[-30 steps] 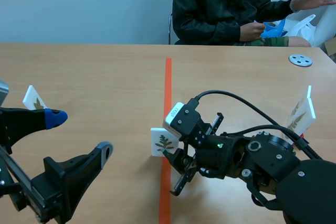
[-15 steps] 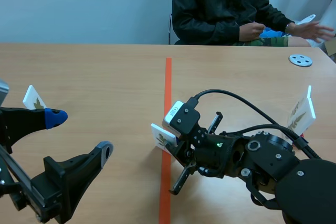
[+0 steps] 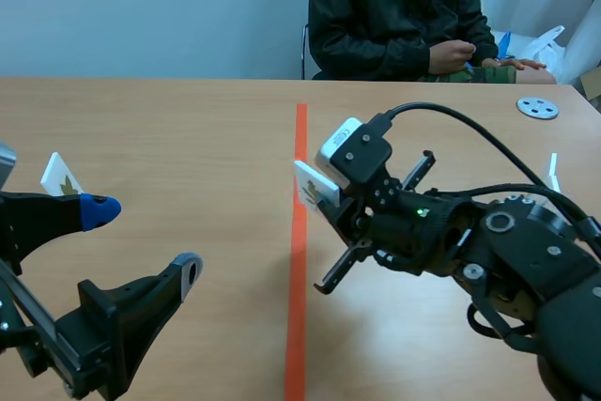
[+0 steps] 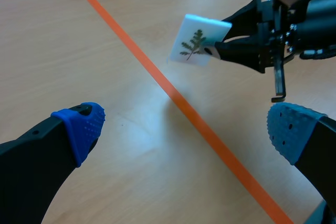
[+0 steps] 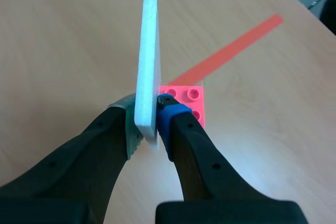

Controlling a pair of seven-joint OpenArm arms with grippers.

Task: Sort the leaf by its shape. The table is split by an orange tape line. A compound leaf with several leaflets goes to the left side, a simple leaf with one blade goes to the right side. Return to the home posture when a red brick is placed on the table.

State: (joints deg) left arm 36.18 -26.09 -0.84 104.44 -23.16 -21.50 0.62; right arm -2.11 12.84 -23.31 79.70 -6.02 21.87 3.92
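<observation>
Now that the leaf card is off the table: a second ago it stood at the tape line. Since then it has been lifted and carried toward 12 o'clock, and you see it hanging in the air just right of that line.
Meaning for the task: the leaf has several leaflets, so I judge it belongs on the left side. You would take it toward 9 o'clock, across the line.
Right gripper: clenched on the card's near end, one pad on each face.
Left gripper: released, fingers wide apart, holding nothing, at 8 o'clock of the table.
Card's direction: the printed face looks toward 8 o'clock. In the scene view its long edge runs tilted from 10 o'clock to 4 o'clock, not upright.
Red brick: it shows just beside the card, on the blue pad's side. I cannot tell whether it is the card's foot or lies on the table.
</observation>
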